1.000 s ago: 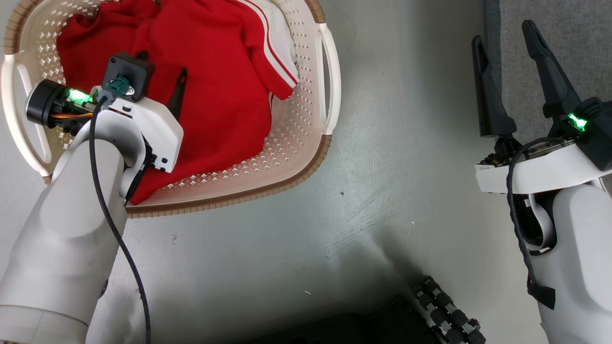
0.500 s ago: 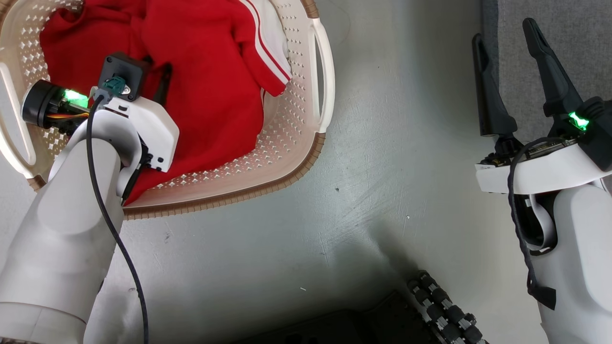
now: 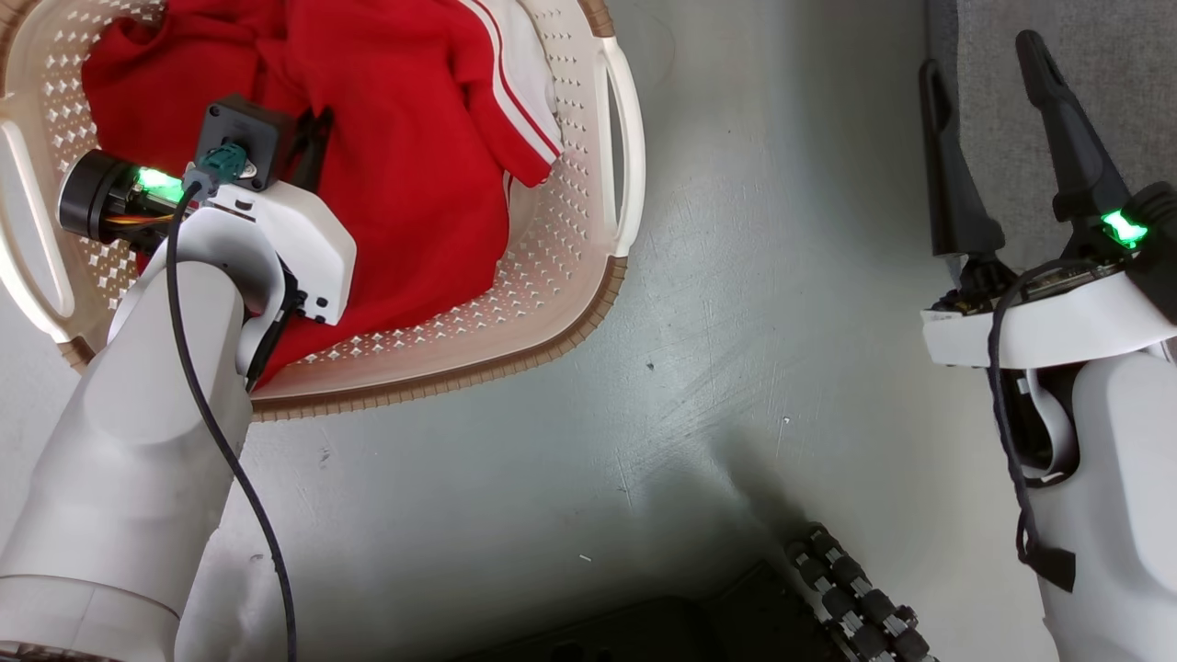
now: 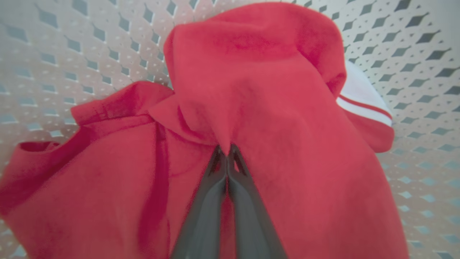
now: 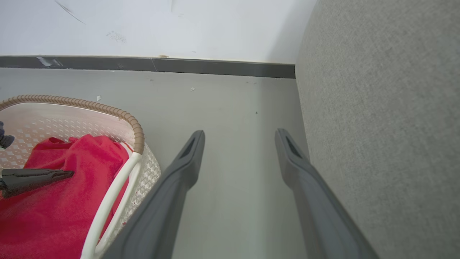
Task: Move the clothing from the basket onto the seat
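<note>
The left gripper (image 4: 227, 149) has closed since a second ago, now pinching a fold of the clothing (image 4: 280, 108) inside the basket (image 3: 552, 299); the right gripper (image 3: 978, 51) hangs open beside the seat (image 3: 1131, 83).

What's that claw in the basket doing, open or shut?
Shut: the left gripper pinches a fold of the red clothing, fingers pressed together.
</note>
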